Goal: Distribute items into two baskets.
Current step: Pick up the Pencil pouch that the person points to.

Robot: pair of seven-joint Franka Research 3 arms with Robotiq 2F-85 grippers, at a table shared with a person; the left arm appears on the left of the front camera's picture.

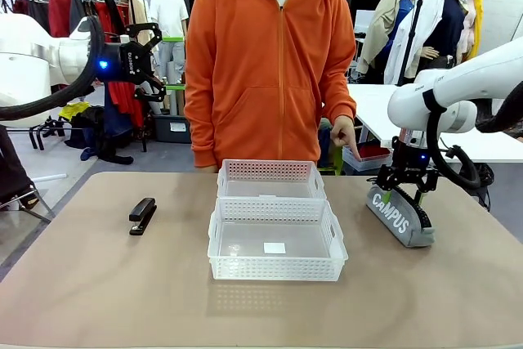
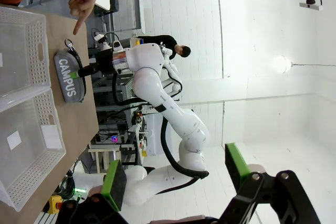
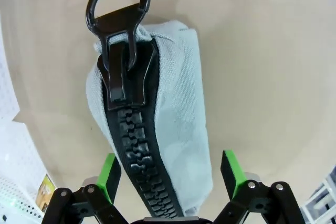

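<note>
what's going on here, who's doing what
The right gripper is down over the grey CAMPUS pouch, jaws open on either side of it. The left gripper hangs open high on the left. The black stapler lies on the table left of the two baskets, which hold neither item. A person in an orange hoodie stands at the far side, one hand pointing down.

Bright, even overhead light on my front cam, just a soft shadow at 6 o'clock of the near basket (image 1: 276,268). My left wrist cam catches lamp (image 2: 283,64) glare at 3 o'clock, and both wrist cams bend hard at the edges.
</note>
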